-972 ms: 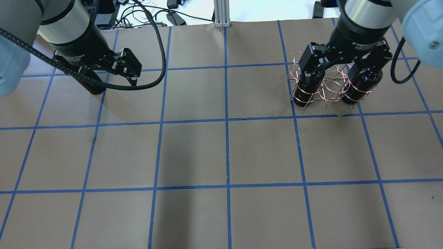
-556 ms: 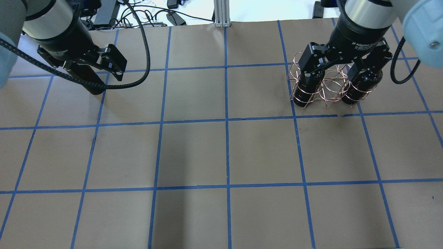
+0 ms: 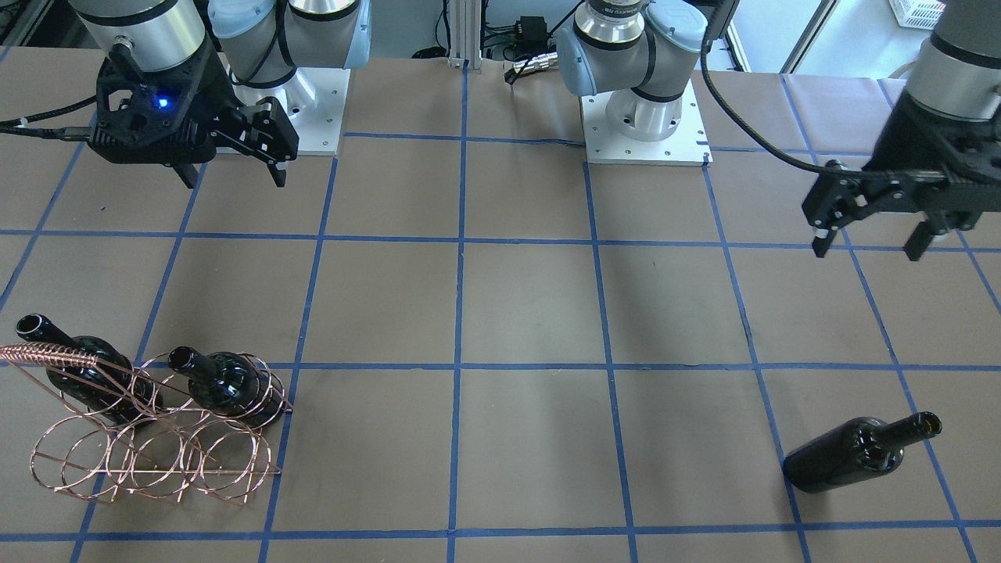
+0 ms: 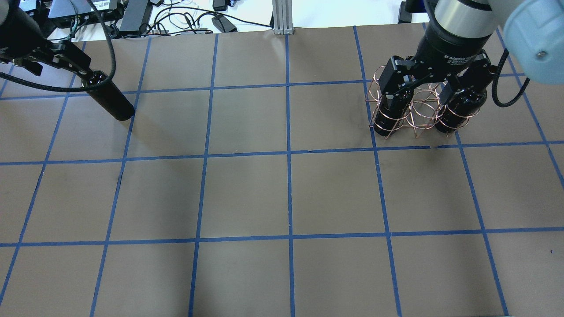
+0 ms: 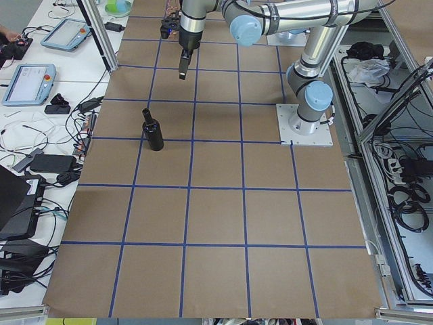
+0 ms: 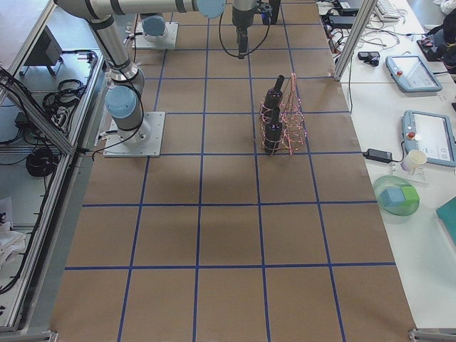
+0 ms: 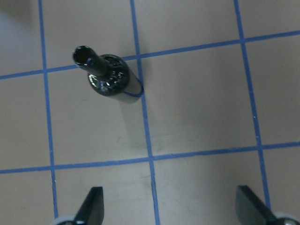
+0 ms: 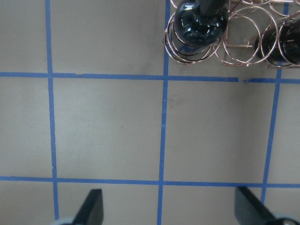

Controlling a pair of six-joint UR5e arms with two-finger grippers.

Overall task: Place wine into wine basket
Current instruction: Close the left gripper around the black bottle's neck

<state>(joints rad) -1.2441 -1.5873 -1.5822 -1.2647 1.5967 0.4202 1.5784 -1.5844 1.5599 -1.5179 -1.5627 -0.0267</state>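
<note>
Wine basket (image 3: 156,446) on surface (image 3: 532,313), side opposite robot; two bottles (image 3: 223,383) upright in its robot-side hoops. Wine (image 3: 856,456) stands alone, upright, well apart, outside basket. Farther: left gripper (image 3: 866,249) above surface, robot-side of wine, jaws apart, empty. Right gripper (image 3: 235,180) jaws apart, empty.

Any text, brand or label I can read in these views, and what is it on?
"2F Adaptive": white print on the right gripper body, overhead view; the rest of that line is too small to read.
Standing wine bottle: no label visible.
Teach pendant screen: too small to read.
</note>
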